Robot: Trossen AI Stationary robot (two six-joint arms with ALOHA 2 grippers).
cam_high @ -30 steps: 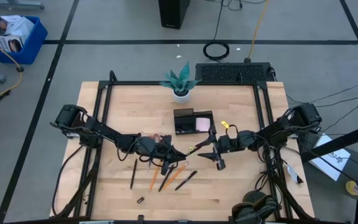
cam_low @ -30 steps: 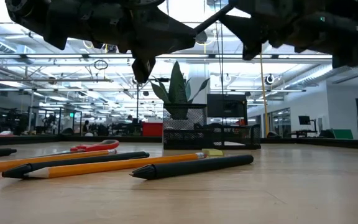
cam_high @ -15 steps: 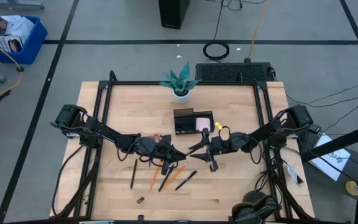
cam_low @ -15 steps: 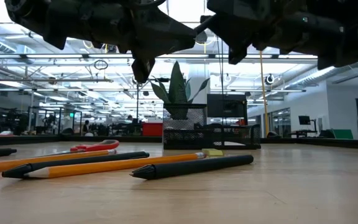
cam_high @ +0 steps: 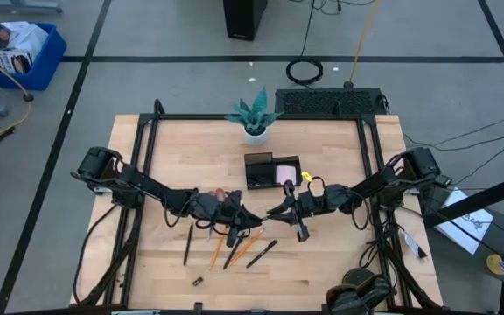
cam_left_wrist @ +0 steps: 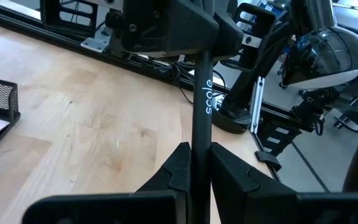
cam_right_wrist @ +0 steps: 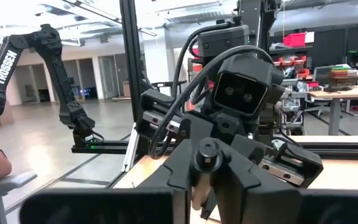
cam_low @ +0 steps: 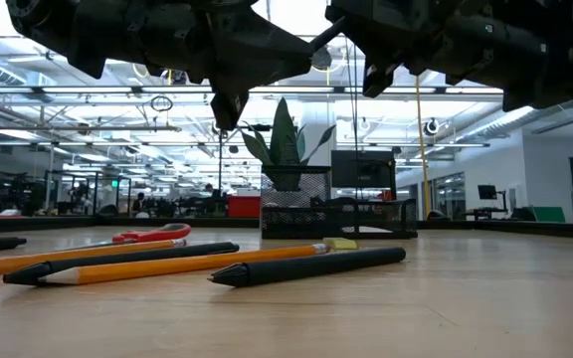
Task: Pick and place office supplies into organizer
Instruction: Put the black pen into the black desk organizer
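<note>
The right hand [cam_high: 280, 213] has slid leftward to meet the left hand [cam_high: 254, 219], both pinching one black pen [cam_left_wrist: 202, 118] held above the tabletop [cam_high: 339, 262], its long axis running between them, organizer [cam_high: 271, 171] just beyond.

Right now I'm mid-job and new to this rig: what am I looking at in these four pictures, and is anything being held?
These are two dark robot arms at a wooden table. One picture looks straight down, one looks level across the tabletop, and each wrist carries its own camera. The left gripper and right gripper meet mid-table, both closed on one black pen. Lying loose are red-handled scissors, orange pencils and more pens. Behind them stands the black organizer, with a pink pad in it, and a potted plant.
</note>
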